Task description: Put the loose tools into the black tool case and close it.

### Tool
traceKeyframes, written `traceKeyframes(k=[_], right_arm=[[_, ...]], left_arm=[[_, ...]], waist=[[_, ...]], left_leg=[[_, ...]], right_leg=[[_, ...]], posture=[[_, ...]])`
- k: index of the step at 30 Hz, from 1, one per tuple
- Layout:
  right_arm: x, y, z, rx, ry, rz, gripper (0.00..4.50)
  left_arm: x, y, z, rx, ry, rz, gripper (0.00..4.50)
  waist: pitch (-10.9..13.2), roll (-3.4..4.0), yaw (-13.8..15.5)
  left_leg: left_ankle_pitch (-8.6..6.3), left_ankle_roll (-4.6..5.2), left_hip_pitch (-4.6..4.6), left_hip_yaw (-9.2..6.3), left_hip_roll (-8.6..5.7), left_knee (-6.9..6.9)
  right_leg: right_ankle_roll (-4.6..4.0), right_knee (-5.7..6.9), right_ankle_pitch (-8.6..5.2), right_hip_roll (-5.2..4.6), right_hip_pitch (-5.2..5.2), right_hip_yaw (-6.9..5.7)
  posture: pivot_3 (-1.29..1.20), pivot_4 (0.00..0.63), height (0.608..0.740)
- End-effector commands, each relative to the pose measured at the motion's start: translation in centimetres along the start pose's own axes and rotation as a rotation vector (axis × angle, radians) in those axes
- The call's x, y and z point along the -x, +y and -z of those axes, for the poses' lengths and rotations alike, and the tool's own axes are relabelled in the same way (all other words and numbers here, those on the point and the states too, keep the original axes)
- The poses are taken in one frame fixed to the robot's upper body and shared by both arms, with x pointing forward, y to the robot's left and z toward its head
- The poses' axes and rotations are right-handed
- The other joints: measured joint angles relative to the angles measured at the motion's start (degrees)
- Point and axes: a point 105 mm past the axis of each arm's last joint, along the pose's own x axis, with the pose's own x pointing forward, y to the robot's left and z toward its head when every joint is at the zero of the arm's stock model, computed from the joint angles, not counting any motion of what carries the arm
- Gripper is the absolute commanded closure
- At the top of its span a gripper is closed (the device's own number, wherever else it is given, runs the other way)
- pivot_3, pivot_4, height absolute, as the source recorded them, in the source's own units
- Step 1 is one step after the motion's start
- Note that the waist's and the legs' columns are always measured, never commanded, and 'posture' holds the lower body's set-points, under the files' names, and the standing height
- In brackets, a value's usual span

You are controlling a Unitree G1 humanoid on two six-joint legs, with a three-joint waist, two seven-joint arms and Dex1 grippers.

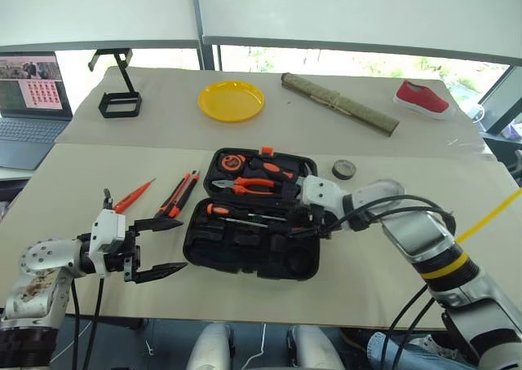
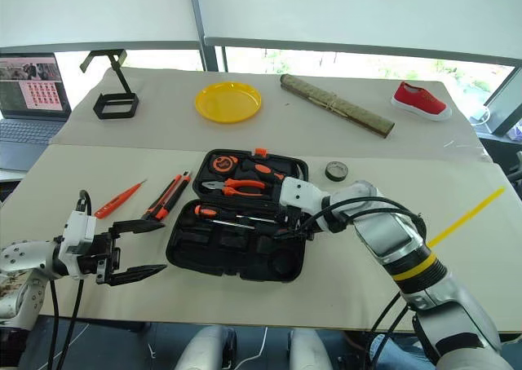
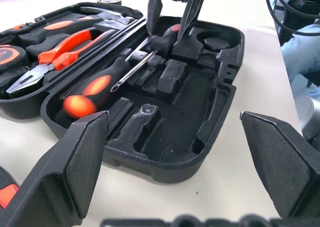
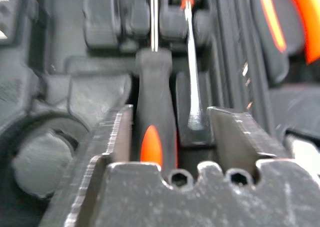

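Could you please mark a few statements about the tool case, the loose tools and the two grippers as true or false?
1. The black tool case lies open. True.
2. The utility knife is already in the case. False: it lies on the table left of the case.
3. Two screwdrivers lie in the case's near half. True.
4. The small dark roll sits on the yellow plate. False: it rests on the table right of the case.
5. The left gripper grips the slim orange screwdriver. False: its jaws are open and empty.
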Motion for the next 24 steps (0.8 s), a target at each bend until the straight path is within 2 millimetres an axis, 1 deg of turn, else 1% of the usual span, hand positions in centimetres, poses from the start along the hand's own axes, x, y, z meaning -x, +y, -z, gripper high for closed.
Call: traceKeyframes(k=[1,3,5,6,9,10,11,12,16,21,24], right_arm=[[2.6,0.2,-3.1,0.070,-0.141,-0.037,1.58],[3.2,0.3,-3.4,0.055,-0.186,-0.049,1.58],[3.0,0.3,-3.3,0.052,-0.224,-0.038,2.09],[2.3,0.0,-3.0,0.044,-0.244,-0.015,2.32],[0.7,-0.2,-2.4,0.059,-0.271,0.025,3.38],[0.3,-0.2,-2.1,0.060,-0.269,0.027,3.67],[-0.2,-0.4,-1.7,0.060,-0.266,0.045,4.14],[-0.6,-0.5,-1.2,0.057,-0.261,0.058,4.44],[-2.1,-0.6,0.4,0.081,-0.210,0.068,4.44],[-3.1,-0.8,1.5,0.077,-0.177,0.071,4.44],[-3.6,-0.7,2.4,0.109,-0.147,0.064,4.44]], left_arm=[[0.3,0.2,-0.6,-0.035,-0.010,-0.019,0.00],[0.4,0.2,-0.6,-0.037,-0.016,-0.029,0.00],[0.4,0.3,-0.8,-0.032,-0.032,-0.046,0.00],[0.3,0.3,-0.8,-0.030,-0.035,-0.049,0.00],[0.1,0.2,-0.7,-0.028,-0.036,-0.049,0.00],[0.1,0.2,-0.7,-0.027,-0.036,-0.048,0.00],[0.1,0.2,-0.7,-0.026,-0.035,-0.047,0.00],[0.1,0.2,-0.7,-0.025,-0.034,-0.045,0.00],[0.1,0.2,-0.6,-0.018,-0.024,-0.040,0.00],[0.2,0.3,-0.7,-0.016,-0.017,-0.040,0.00],[0.2,0.3,-0.7,-0.016,-0.015,-0.042,0.00]], waist=[[0.00,0.00,0.01],[0.00,0.00,0.05],[0.00,0.00,0.01],[0.00,0.00,0.00],[-0.01,-0.02,-0.13],[0.00,-0.01,-0.13],[0.00,-0.02,-0.11],[0.00,-0.02,-0.10],[0.00,-0.01,-0.10],[0.00,-0.01,-0.10],[0.00,-0.01,-0.24]], left_leg=[[0.00,0.00,0.00,0.00,0.00,0.00],[0.00,0.00,0.01,-0.01,0.00,0.01],[0.00,0.00,0.02,-0.01,0.00,0.01],[0.00,0.00,0.02,-0.01,0.00,0.00],[0.00,0.00,0.04,0.00,0.03,0.00],[0.00,0.00,0.03,0.01,0.02,0.00],[0.00,0.00,0.03,0.03,0.01,0.00],[0.00,0.00,0.02,0.03,0.01,0.00],[0.00,0.00,0.03,0.04,0.00,0.01],[0.00,0.00,0.05,0.05,0.01,0.00],[0.00,0.00,0.17,0.06,0.03,-0.03]], right_leg=[[0.00,0.00,0.00,-0.01,0.00,0.00],[0.00,0.00,0.00,-0.01,0.02,0.00],[0.00,0.00,0.00,-0.01,0.03,0.00],[0.00,0.00,0.00,-0.01,0.03,0.00],[-0.01,0.00,0.00,0.03,0.03,0.00],[-0.01,0.01,0.00,0.03,0.02,0.01],[-0.01,0.03,0.00,0.02,-0.01,0.03],[-0.01,0.03,0.00,0.02,-0.01,0.03],[-0.01,0.03,0.01,0.01,0.01,0.03],[-0.01,0.03,0.01,0.01,0.02,0.03],[-0.01,0.03,0.01,0.04,0.10,0.04]], posture=[[0.00,0.150,0.740],[0.00,0.150,0.740],[0.00,0.150,0.740],[0.00,0.150,0.740],[0.00,0.150,0.740],[0.00,0.150,0.740],[0.00,0.150,0.740],[0.00,0.150,0.740],[0.00,0.150,0.740],[0.00,0.150,0.740],[0.00,0.150,0.740]])
